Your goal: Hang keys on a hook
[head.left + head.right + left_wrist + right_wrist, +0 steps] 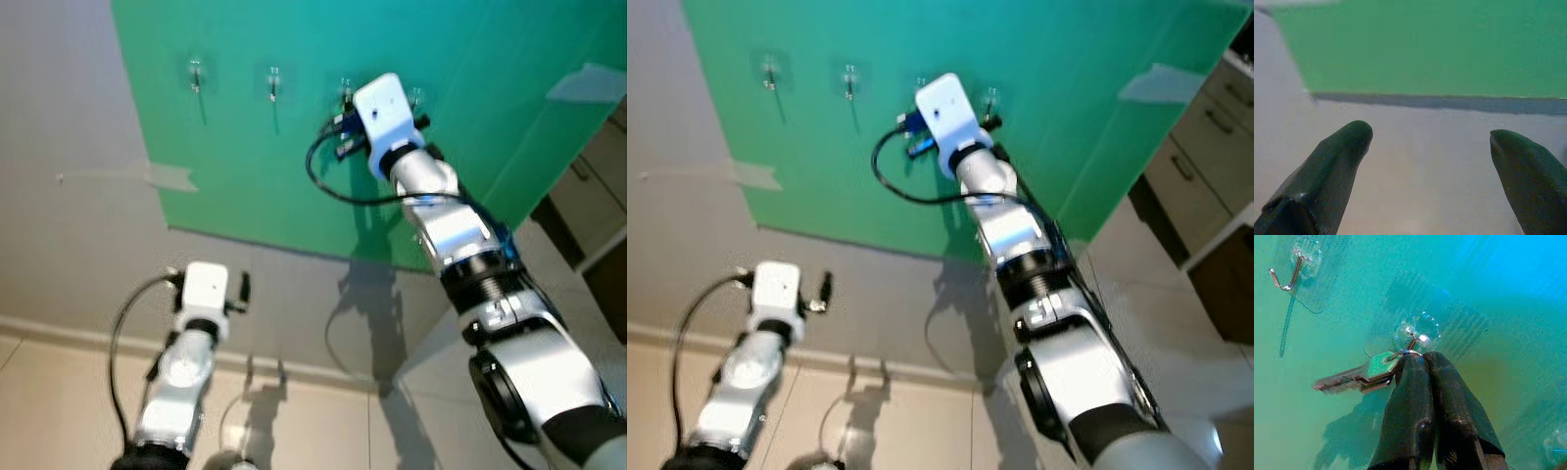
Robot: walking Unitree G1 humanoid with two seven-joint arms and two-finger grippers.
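Right hand pinches the keys at a hook; left hand gapes wide

R arm was raised and stretched fwd, right gripper at the green board, fingers pressed together, pinching the key ring. L arm was held low, below the board's lower edge; left gripper pointed at it, fingers spread wide apart.
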